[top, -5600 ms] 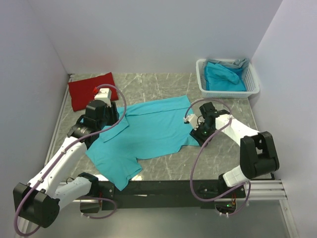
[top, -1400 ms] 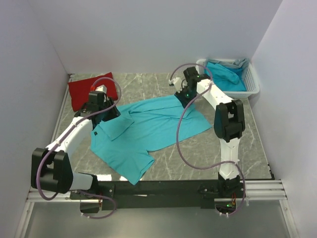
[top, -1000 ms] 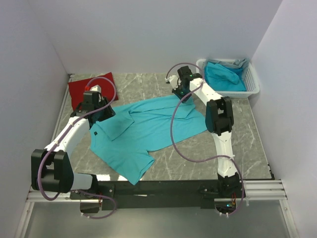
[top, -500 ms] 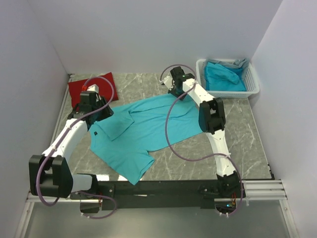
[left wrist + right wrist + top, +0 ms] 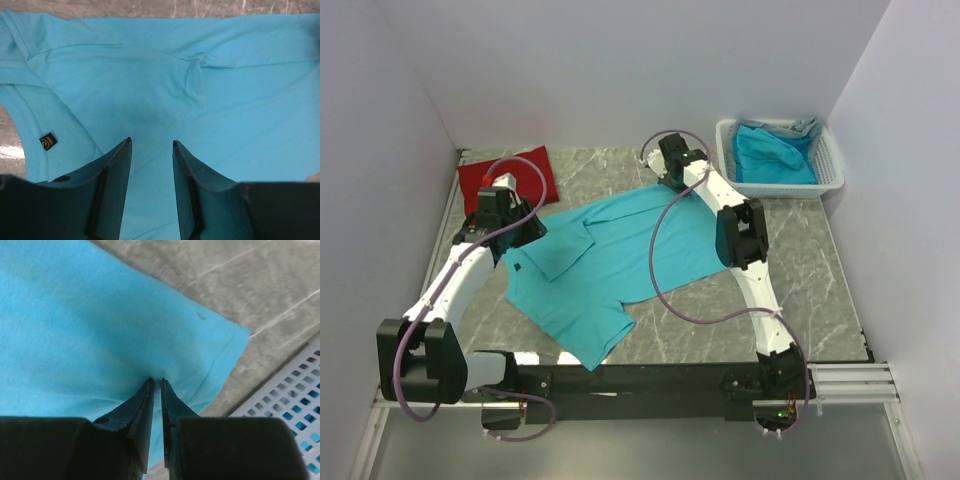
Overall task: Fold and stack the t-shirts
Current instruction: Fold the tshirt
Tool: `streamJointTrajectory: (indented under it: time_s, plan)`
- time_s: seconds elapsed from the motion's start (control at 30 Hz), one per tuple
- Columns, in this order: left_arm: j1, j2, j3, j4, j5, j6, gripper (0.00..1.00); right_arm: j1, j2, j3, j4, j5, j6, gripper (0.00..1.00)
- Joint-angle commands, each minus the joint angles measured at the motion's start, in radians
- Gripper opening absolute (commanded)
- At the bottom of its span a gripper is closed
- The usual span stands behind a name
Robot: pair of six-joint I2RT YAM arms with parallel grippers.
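Observation:
A turquoise t-shirt lies spread out on the marble table, with a small dark chest mark that also shows in the left wrist view. My left gripper is open just over the shirt's left shoulder area, with cloth showing between its jaws. My right gripper is shut on the shirt's far corner, pinching the cloth near the hem. A folded red t-shirt lies at the far left, partly hidden behind the left arm.
A white slatted basket at the far right holds more turquoise shirts; its wall shows in the right wrist view. Walls close in the left, back and right. The black rail runs along the near edge.
My right gripper has moved away toward the far side and a little left, pulling the shirt's far corner with it. My left gripper has shifted slightly left and farther away. The shirt's near part has shifted right and slightly farther away.

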Motion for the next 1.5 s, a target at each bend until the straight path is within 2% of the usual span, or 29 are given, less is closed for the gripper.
streamJointTrajectory:
  time_s: [0.0, 0.13, 0.3, 0.47, 0.57, 0.6, 0.63, 0.67, 0.73, 0.77, 0.87, 0.9, 0.97, 1.0, 1.03, 1.17, 1.2, 1.27, 1.3, 1.37, 1.4, 1.47]
  plan:
    - [0.008, -0.015, 0.002, 0.019, 0.025, -0.002, 0.45, -0.001, 0.043, 0.038, 0.058, 0.033, -0.016, 0.19]
    - [0.013, -0.015, 0.014, 0.01, 0.018, -0.003, 0.45, 0.002, 0.044, 0.049, 0.104, 0.05, -0.033, 0.19]
    - [0.025, -0.01, 0.019, 0.013, 0.011, -0.008, 0.45, 0.003, -0.112, -0.083, 0.254, 0.027, -0.026, 0.2]
    - [0.033, -0.016, 0.013, 0.015, 0.045, -0.042, 0.45, 0.005, -0.242, -0.062, 0.216, -0.033, 0.003, 0.22]
    - [0.033, -0.06, 0.003, -0.004, 0.145, -0.011, 0.46, 0.008, -0.366, -0.135, 0.182, -0.166, 0.028, 0.32]
    - [0.03, -0.077, 0.005, -0.016, 0.168, -0.002, 0.49, 0.008, -0.408, -0.219, 0.182, -0.204, 0.034, 0.41]
    - [0.028, -0.093, 0.006, -0.063, 0.209, 0.015, 0.51, 0.009, -0.49, -0.265, 0.175, -0.325, 0.042, 0.46]
    - [0.022, -0.119, 0.022, -0.094, 0.224, 0.021, 0.51, 0.009, -0.535, -0.308, 0.15, -0.387, 0.042, 0.56]
    - [-0.021, -0.142, 0.034, -0.155, 0.244, 0.032, 0.53, 0.009, -0.667, -0.449, 0.135, -0.584, 0.043, 0.63]
    - [-0.05, -0.166, 0.045, -0.209, 0.246, 0.032, 0.54, 0.008, -0.713, -0.5, 0.124, -0.655, 0.037, 0.68]
    - [-0.208, -0.215, 0.046, -0.293, 0.203, 0.008, 0.56, 0.008, -0.912, -0.718, 0.176, -0.819, 0.039, 0.74]
    - [-0.282, -0.228, 0.04, -0.313, 0.191, -0.003, 0.56, 0.009, -0.963, -0.826, 0.202, -0.83, 0.046, 0.77]
    - [-0.352, -0.275, 0.022, -0.355, 0.17, -0.038, 0.57, -0.003, -1.106, -0.931, 0.275, -0.861, 0.063, 0.82]
    - [-0.425, -0.292, 0.001, -0.393, 0.142, -0.052, 0.59, -0.01, -1.146, -1.01, 0.289, -0.866, 0.069, 0.86]
    - [-0.462, -0.327, -0.012, -0.416, 0.121, -0.087, 0.6, -0.021, -1.211, -1.042, 0.294, -0.873, 0.074, 0.87]
    - [-0.645, -0.366, -0.079, -0.494, 0.062, -0.184, 0.6, -0.127, -1.289, -1.083, 0.151, -0.941, 0.069, 0.84]
    - [-0.729, -0.363, -0.108, -0.504, 0.047, -0.205, 0.56, -0.191, -1.296, -1.092, 0.13, -0.996, 0.065, 0.82]
    - [-0.826, -0.332, -0.132, -0.519, 0.013, -0.291, 0.51, -0.25, -1.33, -1.132, 0.147, -1.016, 0.083, 0.79]
    - [-0.923, -0.315, -0.142, -0.527, -0.005, -0.316, 0.48, -0.271, -1.347, -1.187, 0.168, -1.009, 0.091, 0.78]
    - [-1.011, -0.254, -0.136, -0.567, -0.073, -0.385, 0.43, -0.322, -1.379, -1.226, 0.2, -1.007, 0.097, 0.78]
    - [-1.085, -0.233, -0.13, -0.576, -0.085, -0.399, 0.37, -0.34, -1.381, -1.232, 0.196, -1.013, 0.095, 0.78]
    - [-1.15, -0.169, -0.112, -0.587, -0.087, -0.433, 0.35, -0.371, -1.363, -1.222, 0.181, -1.03, 0.097, 0.77]
